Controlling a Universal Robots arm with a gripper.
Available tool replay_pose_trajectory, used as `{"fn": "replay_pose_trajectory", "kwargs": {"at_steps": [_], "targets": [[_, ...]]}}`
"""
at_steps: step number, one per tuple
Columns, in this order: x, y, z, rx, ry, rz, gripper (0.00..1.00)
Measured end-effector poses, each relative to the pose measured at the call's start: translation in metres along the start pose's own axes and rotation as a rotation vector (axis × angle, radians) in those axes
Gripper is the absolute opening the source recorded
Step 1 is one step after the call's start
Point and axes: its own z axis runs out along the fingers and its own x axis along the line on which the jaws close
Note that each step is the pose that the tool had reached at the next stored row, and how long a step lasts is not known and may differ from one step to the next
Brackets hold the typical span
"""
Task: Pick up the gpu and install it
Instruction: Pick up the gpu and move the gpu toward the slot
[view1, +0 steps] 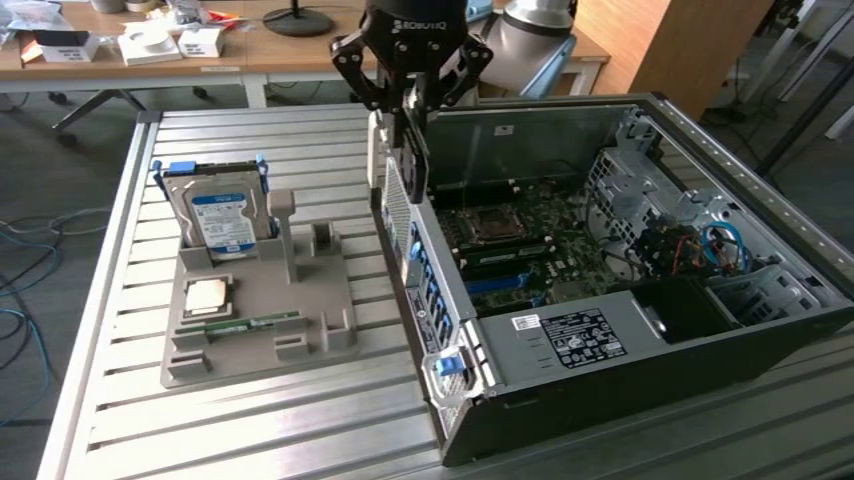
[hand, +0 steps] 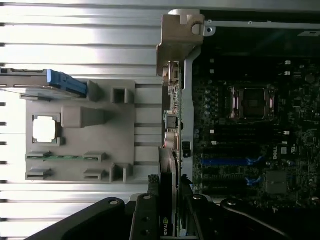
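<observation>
- The gripper (view1: 412, 98) (hand: 168, 216) hangs above the case's (view1: 667, 390) rear wall, jaws closed partway onto the gpu's (view1: 408, 160) (hand: 173, 125) top edge.
- The gpu hangs upright from the jaws, its lower end at the case's rear rim. It seems just inside the rim, but contact is unclear.
- A tray (view1: 254, 345) holding a hard drive (view1: 220, 220) sits beside the case, on the exterior view's left.

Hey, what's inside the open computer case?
The computer case holds a motherboard with CPU socket, blue cables and a labelled power supply. The gpu in the gripper covers part of its rear wall; beneath the power supply is hidden.
</observation>
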Motion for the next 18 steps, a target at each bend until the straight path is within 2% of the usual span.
{"fn": "replay_pose_trajectory", "kwargs": {"at_steps": [18], "targets": [[-0.066,0.0008,0.0011,0.0,0.0012,0.0,0.26]]}}
